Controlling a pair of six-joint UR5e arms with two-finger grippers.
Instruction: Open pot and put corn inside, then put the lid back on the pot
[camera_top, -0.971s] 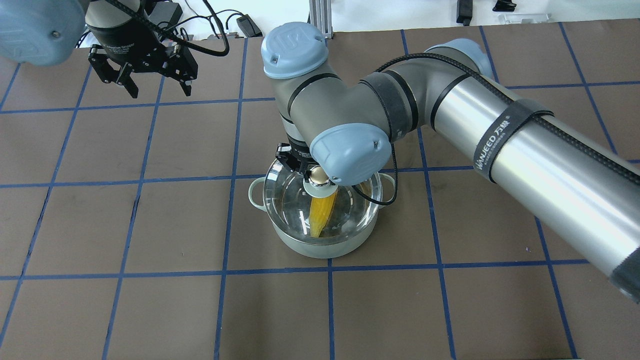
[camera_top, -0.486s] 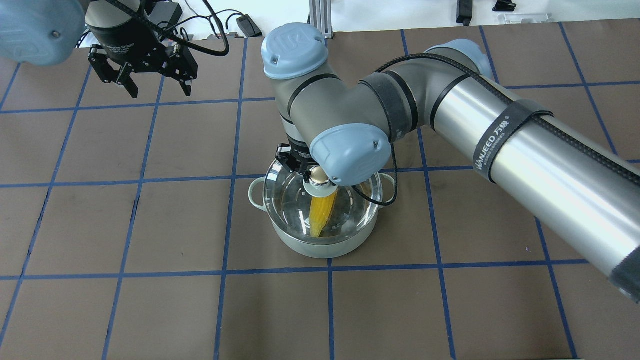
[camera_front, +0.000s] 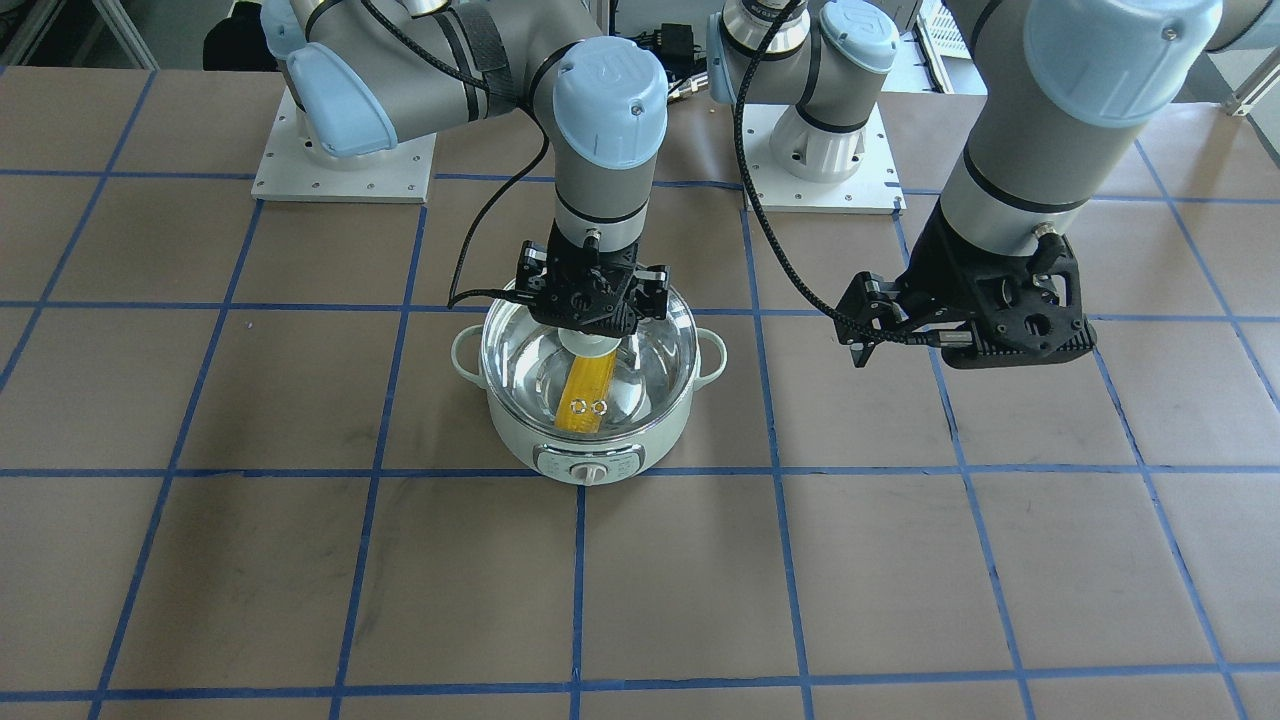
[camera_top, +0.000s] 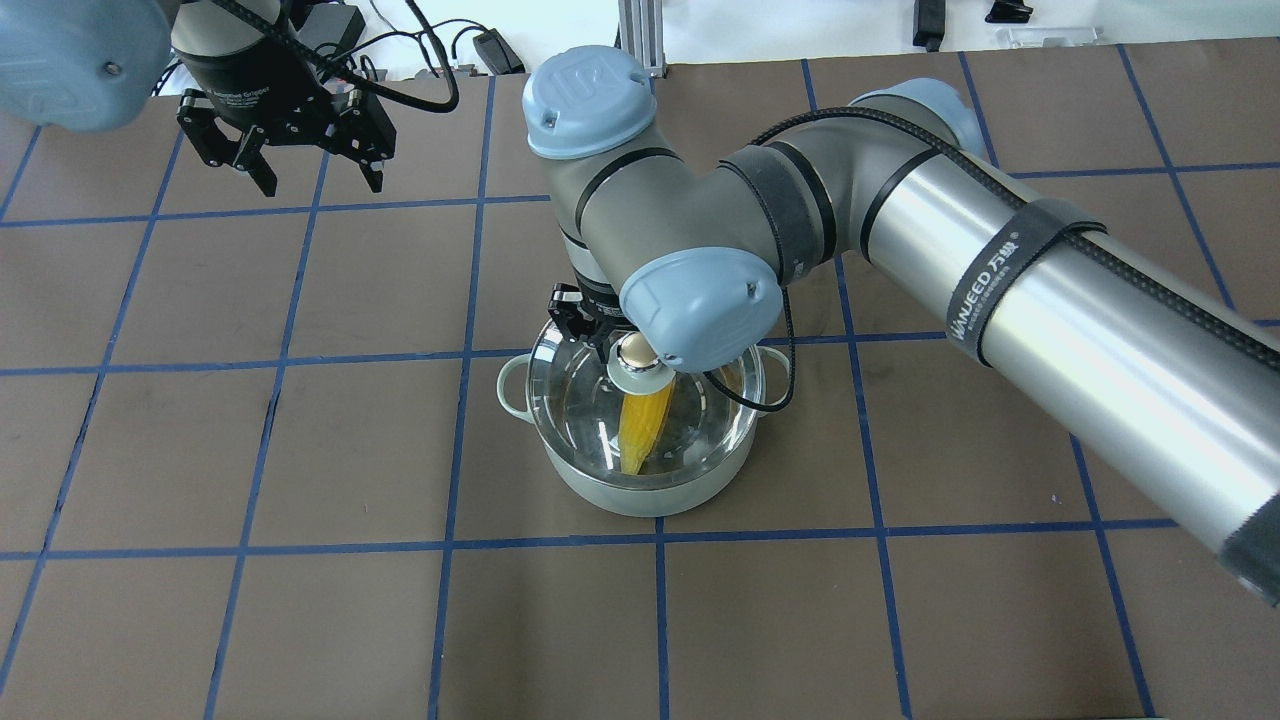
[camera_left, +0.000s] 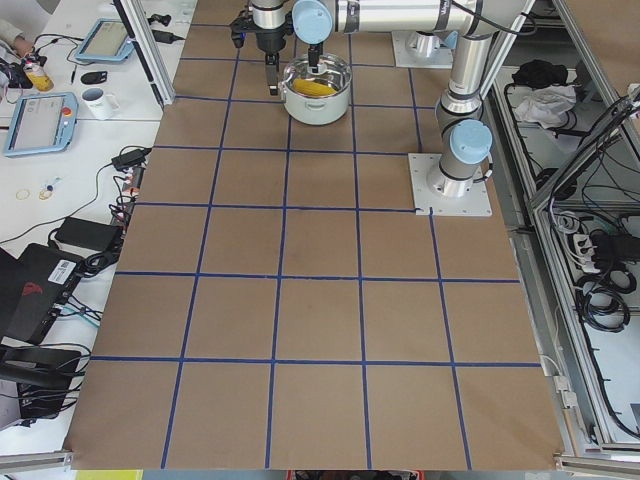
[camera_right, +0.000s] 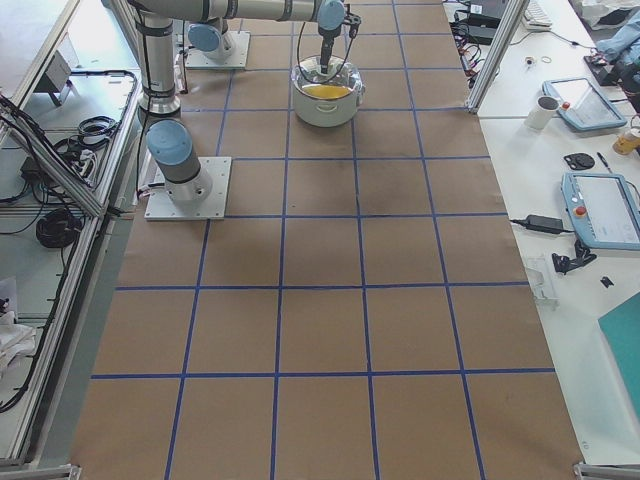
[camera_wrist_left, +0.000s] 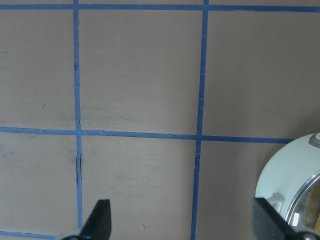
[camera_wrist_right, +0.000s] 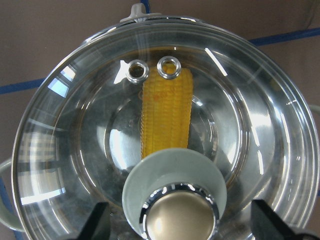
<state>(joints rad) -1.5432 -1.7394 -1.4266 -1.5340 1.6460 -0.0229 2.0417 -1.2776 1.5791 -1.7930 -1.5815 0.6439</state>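
The pale green pot (camera_top: 640, 495) stands mid-table, its control knob (camera_front: 592, 473) facing away from the robot. The clear glass lid (camera_top: 580, 400) sits on the pot. The yellow corn (camera_top: 645, 425) lies inside on the steel bowl, seen through the glass in the right wrist view (camera_wrist_right: 167, 120). My right gripper (camera_wrist_right: 182, 222) is straight above the lid's gold knob (camera_wrist_right: 180, 220), open, one finger on each side and clear of it. My left gripper (camera_top: 315, 180) hovers open and empty over bare table at the far left; the pot's edge (camera_wrist_left: 280, 175) shows in its wrist view.
The brown table mat has a blue tape grid. The right arm's elbow and forearm (camera_top: 1000, 270) reach over the table's right half. Cables and small devices (camera_top: 490, 45) lie past the far edge. Both arm bases (camera_front: 820, 140) are behind the pot.
Almost nothing has moved. The right gripper has opened wider above the lid knob, and the lid, pot and corn have stayed still.
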